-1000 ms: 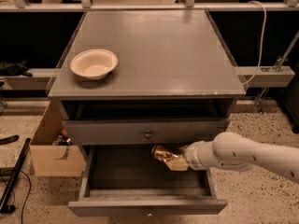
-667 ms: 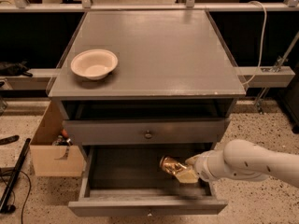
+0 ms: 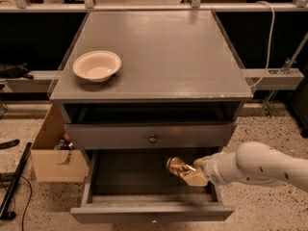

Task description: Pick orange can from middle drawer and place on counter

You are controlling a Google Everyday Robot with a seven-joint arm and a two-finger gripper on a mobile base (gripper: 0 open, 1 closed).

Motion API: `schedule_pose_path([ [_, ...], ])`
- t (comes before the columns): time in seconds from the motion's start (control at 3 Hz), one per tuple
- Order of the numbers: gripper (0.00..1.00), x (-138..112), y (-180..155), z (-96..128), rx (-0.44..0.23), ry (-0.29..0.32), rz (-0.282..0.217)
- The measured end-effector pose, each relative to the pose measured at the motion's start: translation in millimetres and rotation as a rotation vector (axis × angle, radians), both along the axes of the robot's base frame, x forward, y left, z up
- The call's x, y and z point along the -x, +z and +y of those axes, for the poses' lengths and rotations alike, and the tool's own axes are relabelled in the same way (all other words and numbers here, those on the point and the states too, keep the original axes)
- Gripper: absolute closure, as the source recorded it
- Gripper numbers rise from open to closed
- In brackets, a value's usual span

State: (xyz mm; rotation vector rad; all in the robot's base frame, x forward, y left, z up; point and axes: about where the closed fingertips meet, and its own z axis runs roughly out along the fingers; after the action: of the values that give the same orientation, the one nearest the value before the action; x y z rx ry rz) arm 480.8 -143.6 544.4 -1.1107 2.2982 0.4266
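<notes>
The orange can (image 3: 176, 167), shiny golden-orange and dented, is held tilted in my gripper (image 3: 191, 173) above the dark floor of the open drawer (image 3: 120, 177). My white arm reaches in from the right edge of the view. The gripper's pale fingers (image 3: 196, 179) are shut around the can's right end. This pulled-out drawer is the lowest one in view; a closed drawer front with a round knob (image 3: 152, 139) sits above it. The grey counter (image 3: 168, 52) on top of the cabinet lies well above the can.
A cream bowl (image 3: 96, 65) stands on the counter's left side. An open cardboard box (image 3: 53, 153) with small items sits on the floor left of the cabinet. Dark cables (image 3: 14, 182) lie at the far left. A rail (image 3: 274, 78) runs behind at right.
The gripper with the can has moved forward, out from under the closed drawer front, and slightly to the right above the drawer floor.
</notes>
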Motion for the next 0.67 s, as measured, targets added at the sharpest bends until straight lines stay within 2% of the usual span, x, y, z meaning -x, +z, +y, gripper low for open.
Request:
schedule_pose_path([
  [0.67,1.00,-4.3,111.9,-27.2,0.035,-0.004,-0.144],
])
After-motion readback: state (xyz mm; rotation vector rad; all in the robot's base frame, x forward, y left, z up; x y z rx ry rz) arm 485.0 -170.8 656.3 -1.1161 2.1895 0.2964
